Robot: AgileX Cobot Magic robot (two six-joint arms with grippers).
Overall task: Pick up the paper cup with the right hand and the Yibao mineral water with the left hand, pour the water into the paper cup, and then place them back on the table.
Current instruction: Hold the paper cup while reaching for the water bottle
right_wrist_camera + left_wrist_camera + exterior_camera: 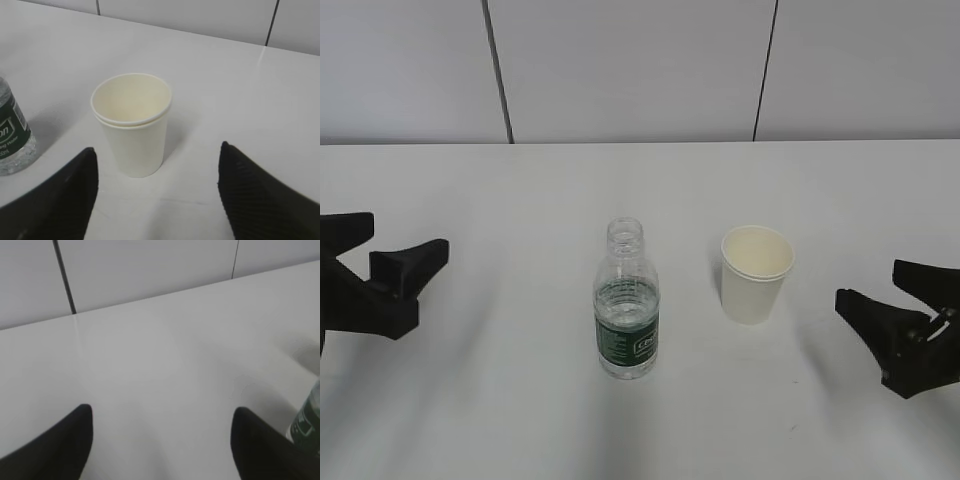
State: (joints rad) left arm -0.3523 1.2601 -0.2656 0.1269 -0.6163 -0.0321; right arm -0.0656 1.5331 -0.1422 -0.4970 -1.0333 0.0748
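Bottles: one Yibao mineral water [627,305], right of the spread left hand [380,270].
Cups: one paper cup [755,273], possibly two nested, ahead of the spread right hand [880,300].

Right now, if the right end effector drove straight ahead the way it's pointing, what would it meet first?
Most likely the small white tapered paper cup: in the wrist view it stands upright between the open fingers of the right end effector, with bare white table behind. The gap to it is hard to judge.
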